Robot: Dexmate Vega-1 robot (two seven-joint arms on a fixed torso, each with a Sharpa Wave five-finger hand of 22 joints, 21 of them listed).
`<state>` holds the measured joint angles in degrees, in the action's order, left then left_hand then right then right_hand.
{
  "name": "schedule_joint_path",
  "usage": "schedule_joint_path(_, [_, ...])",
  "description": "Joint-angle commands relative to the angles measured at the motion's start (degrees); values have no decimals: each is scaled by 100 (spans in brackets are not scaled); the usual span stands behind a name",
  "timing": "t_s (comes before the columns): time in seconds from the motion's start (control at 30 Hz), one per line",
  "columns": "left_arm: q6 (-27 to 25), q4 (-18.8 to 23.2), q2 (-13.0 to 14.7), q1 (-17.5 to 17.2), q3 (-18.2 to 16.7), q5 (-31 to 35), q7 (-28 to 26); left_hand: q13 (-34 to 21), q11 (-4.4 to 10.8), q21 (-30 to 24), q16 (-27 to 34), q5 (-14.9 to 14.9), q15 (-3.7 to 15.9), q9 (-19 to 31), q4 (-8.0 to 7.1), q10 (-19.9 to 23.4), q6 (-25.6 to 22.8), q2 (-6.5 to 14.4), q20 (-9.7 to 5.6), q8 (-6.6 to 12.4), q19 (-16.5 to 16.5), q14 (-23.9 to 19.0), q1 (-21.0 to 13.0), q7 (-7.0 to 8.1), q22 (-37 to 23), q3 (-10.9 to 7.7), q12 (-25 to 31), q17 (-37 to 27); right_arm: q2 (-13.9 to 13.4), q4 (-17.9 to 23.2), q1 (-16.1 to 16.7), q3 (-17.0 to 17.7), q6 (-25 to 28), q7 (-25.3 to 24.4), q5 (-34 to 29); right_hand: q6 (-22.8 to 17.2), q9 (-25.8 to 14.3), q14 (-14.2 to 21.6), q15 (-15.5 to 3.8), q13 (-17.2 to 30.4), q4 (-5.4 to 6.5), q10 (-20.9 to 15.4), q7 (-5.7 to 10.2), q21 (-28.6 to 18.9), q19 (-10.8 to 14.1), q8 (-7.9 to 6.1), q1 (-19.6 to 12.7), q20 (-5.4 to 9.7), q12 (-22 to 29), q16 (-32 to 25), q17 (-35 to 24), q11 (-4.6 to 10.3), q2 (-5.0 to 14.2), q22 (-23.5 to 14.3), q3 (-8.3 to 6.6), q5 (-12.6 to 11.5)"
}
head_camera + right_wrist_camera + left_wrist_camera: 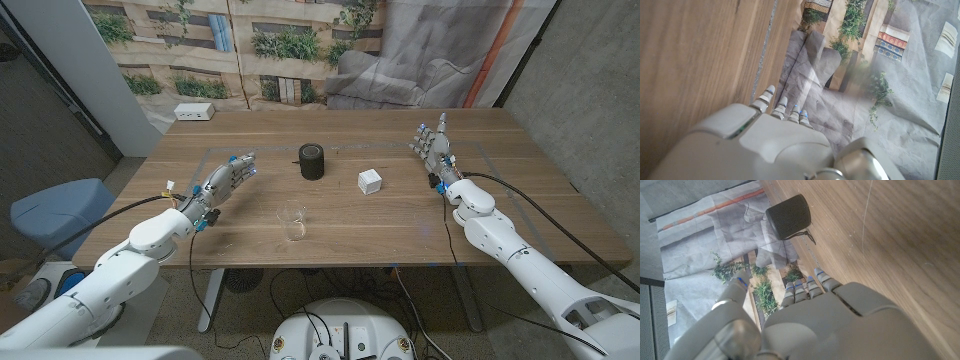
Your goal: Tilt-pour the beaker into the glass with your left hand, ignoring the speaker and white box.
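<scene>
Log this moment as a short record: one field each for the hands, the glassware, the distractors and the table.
left hand: open, holding nothing, left of the speaker
right hand: open, holding nothing, near the table's right side
clear glass vessel: upright near the front edge, untouched; only one is visible, beaker or glass cannot be told
speaker: black, upright at mid-table
white box: small cube right of the speaker
table: wooden
</scene>
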<state>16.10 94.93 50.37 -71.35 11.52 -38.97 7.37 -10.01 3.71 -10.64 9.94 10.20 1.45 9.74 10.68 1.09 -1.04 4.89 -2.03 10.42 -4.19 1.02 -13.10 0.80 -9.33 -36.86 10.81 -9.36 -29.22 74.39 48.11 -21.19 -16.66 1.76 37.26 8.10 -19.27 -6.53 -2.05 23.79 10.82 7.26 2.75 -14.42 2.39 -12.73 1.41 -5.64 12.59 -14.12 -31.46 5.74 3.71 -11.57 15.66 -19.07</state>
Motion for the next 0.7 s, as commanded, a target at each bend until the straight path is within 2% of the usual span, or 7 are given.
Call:
schedule_joint_path(0.03, [483,-320,75,-122,6,-83,714,-18,81,8,5,42,142,30,37,-12,-8,-54,-241,42,-17,6,-80,67,-16,-11,-4,-18,0,1,-1,-1,1,1,-1,31,-8,-31,-112,26,-2,53,4,-41,5,-31,-15,-37,35,-17,-31,-16,499,-25,40,-35])
schedule_joint_path(0.3, [798,-614,47,-88,172,-62,1187,-21,121,30,-12,57,154,33,45,-62,15,-115,-285,62,31,79,-206,98,-13,-33,-18,-21,1,0,-1,-1,1,1,-1,31,-8,-31,-112,26,-2,53,4,-41,5,-31,-15,-37,35,-17,-31,-16,499,-25,40,-35])
schedule_joint_path(0.43, [965,-719,65,-67,264,11,1389,-24,131,50,-28,75,164,35,48,-147,106,-189,-277,55,105,184,-325,174,-11,-50,-38,-25,1,0,-2,-1,1,1,-1,31,-8,-31,-112,26,-2,53,4,-41,5,-31,-15,-37,35,-17,-31,-16,499,-25,40,-35])
schedule_joint_path(0.7, [1283,-779,185,-138,297,35,1672,-27,152,57,-24,94,167,38,47,-265,203,-295,-294,56,179,278,-464,210,-12,-64,-54,-28,1,-1,-2,-1,0,2,-1,31,-8,-31,-112,26,-2,53,4,-41,5,-31,-15,-37,35,-17,-31,-16,499,-25,40,-35])
